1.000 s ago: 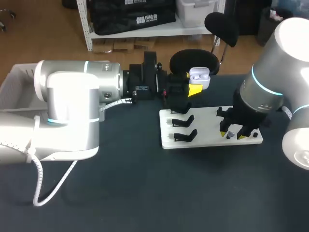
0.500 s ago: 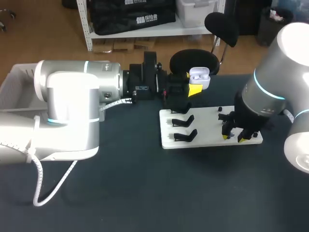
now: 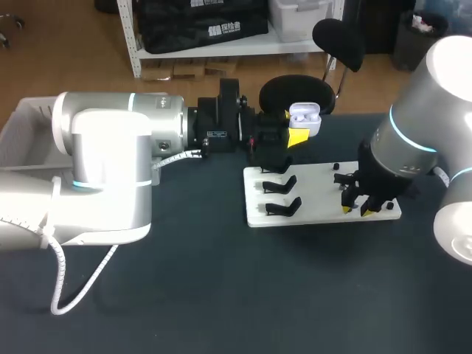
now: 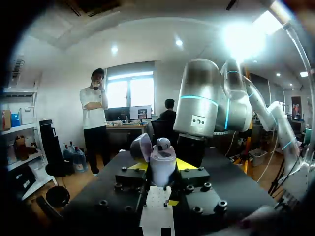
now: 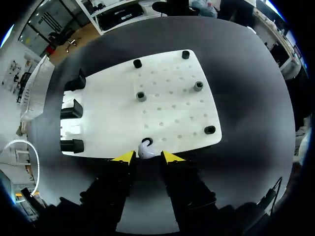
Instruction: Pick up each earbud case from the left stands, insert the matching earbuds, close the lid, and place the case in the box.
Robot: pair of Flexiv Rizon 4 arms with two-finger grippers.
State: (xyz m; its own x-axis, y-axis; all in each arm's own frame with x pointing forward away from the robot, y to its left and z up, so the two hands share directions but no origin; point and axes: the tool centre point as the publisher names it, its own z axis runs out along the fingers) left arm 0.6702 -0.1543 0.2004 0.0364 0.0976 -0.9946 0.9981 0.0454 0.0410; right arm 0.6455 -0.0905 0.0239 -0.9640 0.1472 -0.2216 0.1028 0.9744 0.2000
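1. You have one earbud case (image 3: 305,118) in play. It is white with its lid tilted back, and it is held up above the far edge of the table (image 3: 184,295), behind the white board (image 5: 167,108).
2. Your left gripper (image 4: 162,168) is clamped on that case, with one yellow tip against each side of its body. From the left wrist view you can see one rounded earbud seated (image 4: 163,144) in the top of it.
3. Count three black stands (image 5: 72,109) in a row along the board's left edge. No case sits on any of them.
4. Count six small black pegs (image 5: 141,96) scattered over the rest of the board.
5. One loose earbud (image 5: 145,149), also white, lies on the board at its near edge.
6. Your right gripper (image 5: 147,158) is down at that near edge, fingers spread only narrowly. The loose earbud sits between the two yellow tips, with a thin gap visible on each side, so it is not gripped.
7. One white box (image 3: 22,125) shows at the far left, partly hidden behind your left arm.
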